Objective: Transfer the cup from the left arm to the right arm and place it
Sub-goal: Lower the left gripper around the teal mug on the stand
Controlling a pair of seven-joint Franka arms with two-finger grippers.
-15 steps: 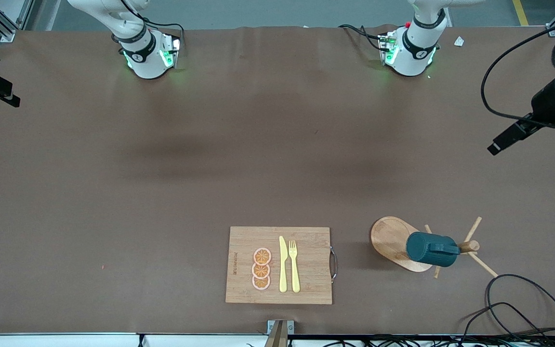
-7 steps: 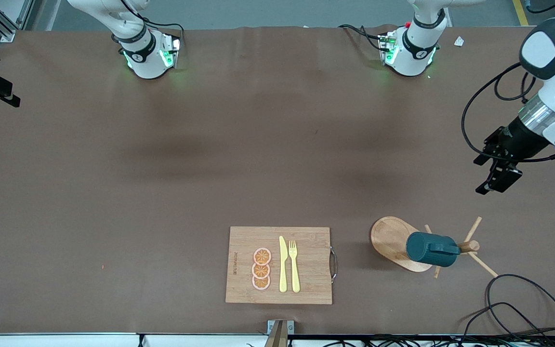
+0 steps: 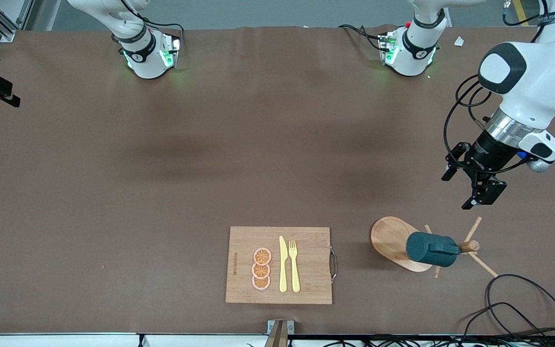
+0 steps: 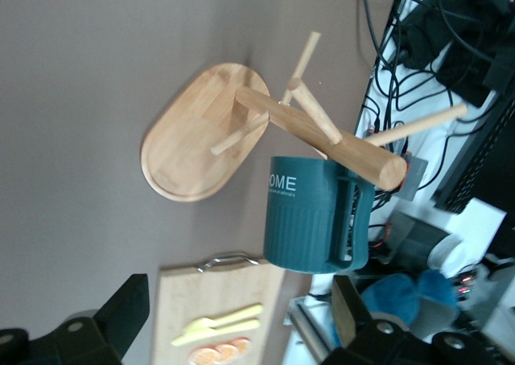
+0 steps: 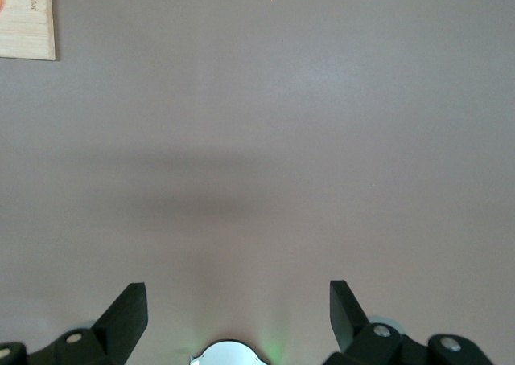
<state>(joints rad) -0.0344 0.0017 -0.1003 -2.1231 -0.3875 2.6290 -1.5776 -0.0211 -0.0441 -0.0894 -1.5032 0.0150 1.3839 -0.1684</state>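
The cup, dark teal with ribbed sides, hangs by its handle on a wooden mug rack with an oval base, toward the left arm's end of the table. My left gripper hovers open over bare table beside the rack, apart from the cup. The left wrist view looks at the cup and rack between the left gripper's spread fingers, which hold nothing. My right gripper is open over bare table and shows at the left edge of the front view.
A wooden cutting board with a yellow knife, a yellow fork and orange slices lies near the front camera. Black cables loop on the table close to the rack. The right arm's base stands by the table's edge.
The left arm has swung in from the table's end and come down toward the mug rack, its gripper still open. Cup and right arm have not moved.
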